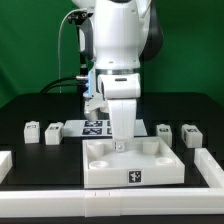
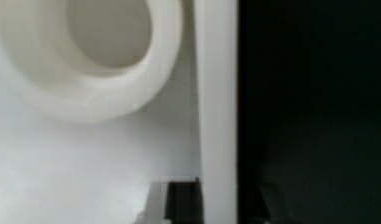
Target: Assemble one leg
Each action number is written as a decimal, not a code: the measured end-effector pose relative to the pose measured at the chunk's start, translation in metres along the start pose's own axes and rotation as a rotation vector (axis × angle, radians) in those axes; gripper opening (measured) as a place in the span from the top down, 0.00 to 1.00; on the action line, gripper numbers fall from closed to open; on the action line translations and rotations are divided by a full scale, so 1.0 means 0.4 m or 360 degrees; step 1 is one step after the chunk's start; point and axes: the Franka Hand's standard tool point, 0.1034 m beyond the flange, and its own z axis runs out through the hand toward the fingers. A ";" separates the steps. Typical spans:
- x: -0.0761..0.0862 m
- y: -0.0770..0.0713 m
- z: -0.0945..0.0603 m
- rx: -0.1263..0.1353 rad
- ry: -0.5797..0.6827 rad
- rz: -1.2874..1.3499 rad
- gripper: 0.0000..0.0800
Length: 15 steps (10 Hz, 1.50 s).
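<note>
Jaws are hanging low over the tabletop [image 1: 135,168], at its back rim by a corner hole [image 2: 98,45]. The wrist view is showing that hole and rim, and the jaws are nearly shut. 4 legs [image 1: 52,131] are sitting loose on the desk [image 1: 20,108] beyond the tabletop's back edge: 2 off its corner on the exterior view's left, 2 off the opposite corner. So no leg is being held. I'm judging a leg light, rigid, smooth plastic and likely slippery, so I'm favouring a pinch across 2 flat parallel sides at mid-height.
</note>
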 end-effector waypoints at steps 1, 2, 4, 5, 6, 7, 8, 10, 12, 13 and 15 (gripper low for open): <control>0.023 0.011 0.001 -0.0008 0.0002 0.0031 0.93; 0.055 0.025 0.002 -0.0020 0.0005 0.0100 0.93; 0.092 0.041 0.003 -0.0032 0.0012 0.0096 0.93; 0.114 0.049 0.004 -0.0038 0.0019 0.0112 0.93; 0.121 0.057 0.005 -0.0044 0.0021 0.0104 0.93; 0.123 0.064 0.005 -0.0046 0.0020 0.0102 0.93; 0.123 0.068 0.005 -0.0051 0.0022 0.0102 0.93; 0.116 0.081 0.006 -0.0058 0.0022 0.0045 0.93; 0.098 0.105 0.007 -0.0047 0.0016 0.0005 0.93; 0.097 0.105 0.007 -0.0046 0.0016 0.0004 0.93; 0.093 0.105 0.007 -0.0046 0.0016 0.0003 0.93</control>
